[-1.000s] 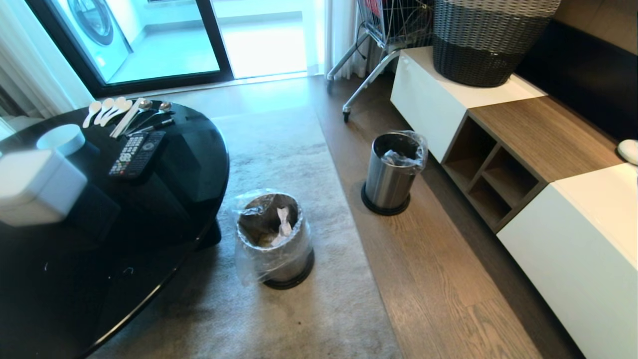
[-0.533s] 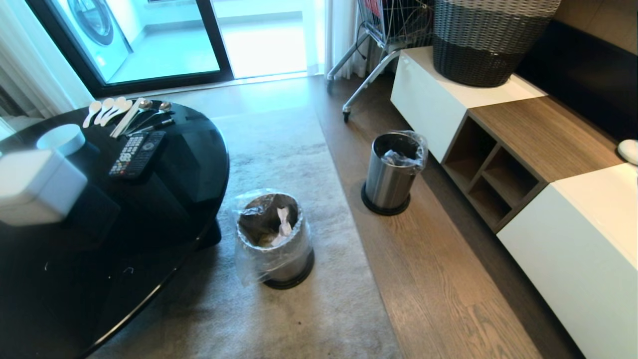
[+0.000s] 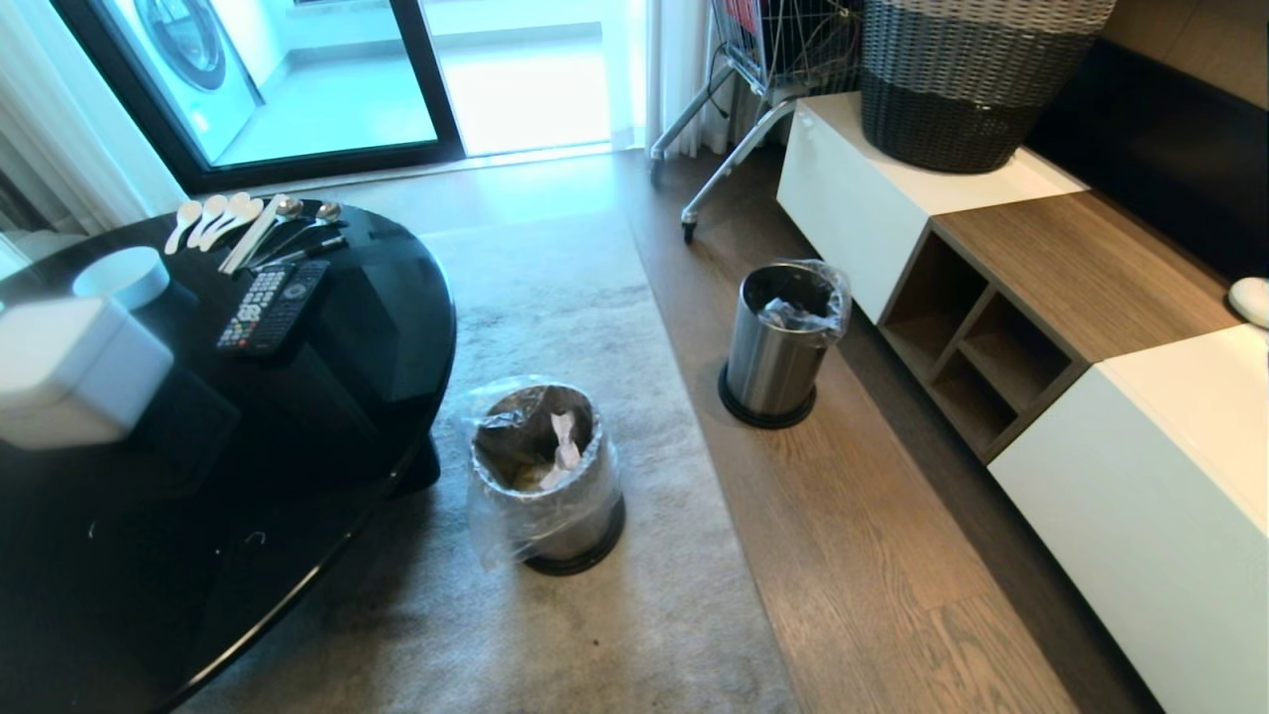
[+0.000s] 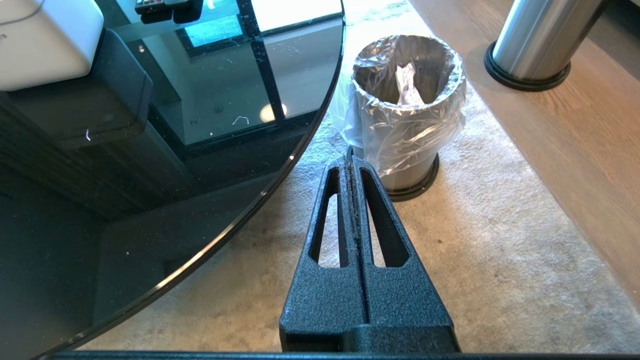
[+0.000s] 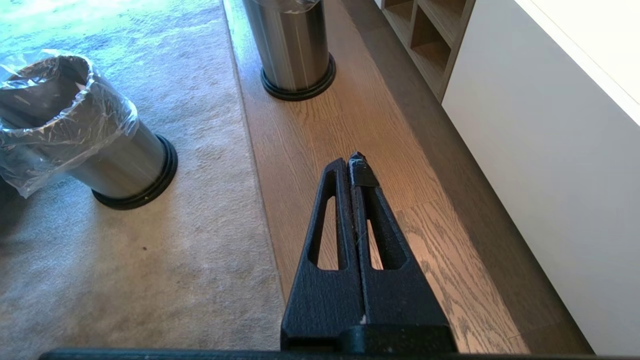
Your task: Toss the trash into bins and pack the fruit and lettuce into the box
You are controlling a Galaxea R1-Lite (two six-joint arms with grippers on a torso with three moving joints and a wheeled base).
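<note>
Two steel bins with clear liners stand on the floor. The near bin (image 3: 545, 476) (image 4: 405, 110) (image 5: 75, 135) is on the rug beside the table, and a white tissue (image 3: 565, 441) (image 4: 407, 85) sticks up inside it. The far bin (image 3: 783, 342) (image 5: 295, 45) stands on the wood floor. The white box (image 3: 69, 372) (image 4: 45, 40) sits on the table with its lid down. No fruit or lettuce is in view. My left gripper (image 4: 350, 157) is shut and empty over the rug, by the table's edge. My right gripper (image 5: 352, 160) is shut and empty over the wood floor. Neither gripper shows in the head view.
On the round black glass table (image 3: 297, 416) lie a remote (image 3: 273, 307), spoons (image 3: 228, 218) and a white bowl (image 3: 124, 276). A white and wood cabinet (image 3: 1071, 297) runs along the right, with a woven basket (image 3: 962, 79) on top. A wire cart (image 3: 753, 59) stands behind it.
</note>
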